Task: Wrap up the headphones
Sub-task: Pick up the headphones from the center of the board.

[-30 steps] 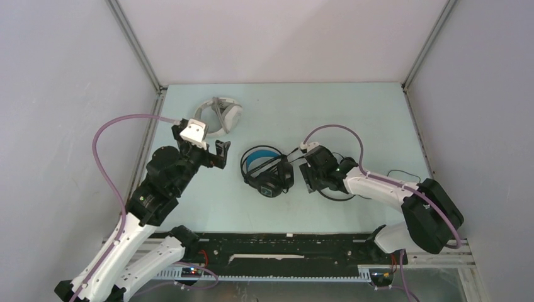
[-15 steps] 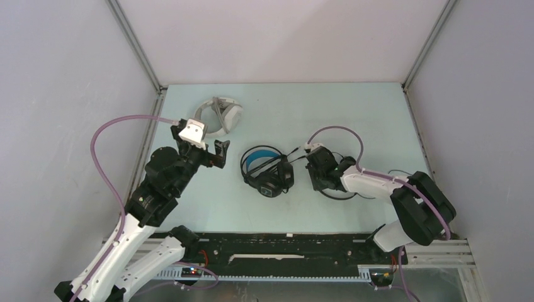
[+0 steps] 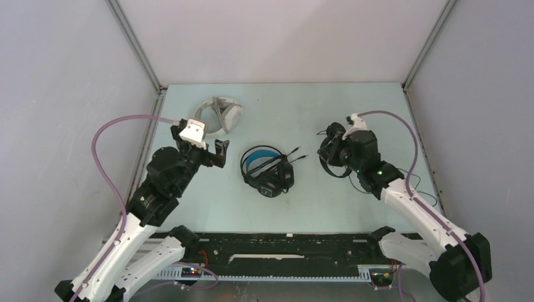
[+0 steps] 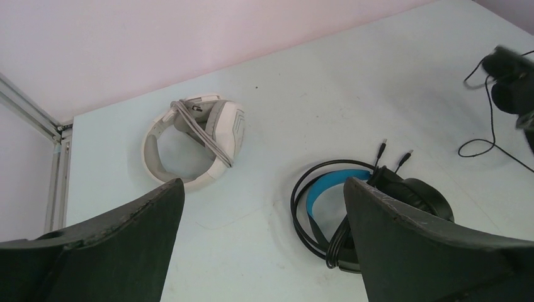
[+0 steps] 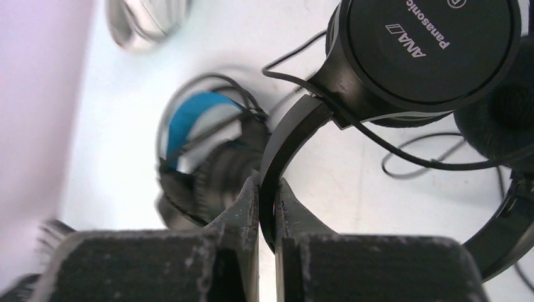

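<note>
trio: white headset (image 3: pixel 220 117); blue-lined headset (image 3: pixel 269 179); black headset (image 5: pixel 428 44) in right gripper (image 5: pixel 267 189)

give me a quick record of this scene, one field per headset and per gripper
white headset: far left, grey cable bundled across its cups
blue-lined headset: centre, lying flat, two plugs sticking out
slim black headset: headband pinched by right gripper
left gripper: open, holding nothing, between the white and blue-lined sets
right gripper: shut on slim black headset
</note>
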Robot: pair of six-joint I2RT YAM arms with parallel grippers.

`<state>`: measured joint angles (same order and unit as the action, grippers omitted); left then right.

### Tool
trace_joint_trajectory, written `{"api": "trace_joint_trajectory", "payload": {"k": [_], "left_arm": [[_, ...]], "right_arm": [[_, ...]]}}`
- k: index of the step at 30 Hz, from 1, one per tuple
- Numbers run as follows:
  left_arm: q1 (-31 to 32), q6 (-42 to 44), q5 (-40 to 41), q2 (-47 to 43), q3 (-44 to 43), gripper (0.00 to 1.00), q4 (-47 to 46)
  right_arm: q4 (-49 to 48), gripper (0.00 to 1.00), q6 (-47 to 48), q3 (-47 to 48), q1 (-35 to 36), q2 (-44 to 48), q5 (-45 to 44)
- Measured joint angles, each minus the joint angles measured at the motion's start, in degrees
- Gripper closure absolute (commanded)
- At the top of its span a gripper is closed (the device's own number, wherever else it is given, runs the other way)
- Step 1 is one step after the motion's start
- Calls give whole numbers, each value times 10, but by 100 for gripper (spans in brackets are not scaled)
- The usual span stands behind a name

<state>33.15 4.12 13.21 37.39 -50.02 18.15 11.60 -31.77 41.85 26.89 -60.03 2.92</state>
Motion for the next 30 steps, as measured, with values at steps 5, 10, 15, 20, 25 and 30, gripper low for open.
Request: {"api": "trace_joint_trajectory", "payload": {"k": [5,10,15,20,25,30], "left_arm": [[0,0,-2,11,6,2,-2],[0,-2,-28,31,6,2,-2],[0,-18,-97,60,5,4,-7],[17,-50,-145,73,1,5,-46],[97,-36,-125,99,-12,5,-109],[162,5,-103,142,-38,5,-139]], "right_arm": [[-26,100,-136,0,-40,56,21],[-94,100,-269,-6,-48,100,28],[-201,100,-414,-45,-37,129,13],[-249,100,-506,-55,-3,128,-33],[-303,100,-569,-56,29,121,-63],[-343,100,-614,-56,37,104,-59]]}}
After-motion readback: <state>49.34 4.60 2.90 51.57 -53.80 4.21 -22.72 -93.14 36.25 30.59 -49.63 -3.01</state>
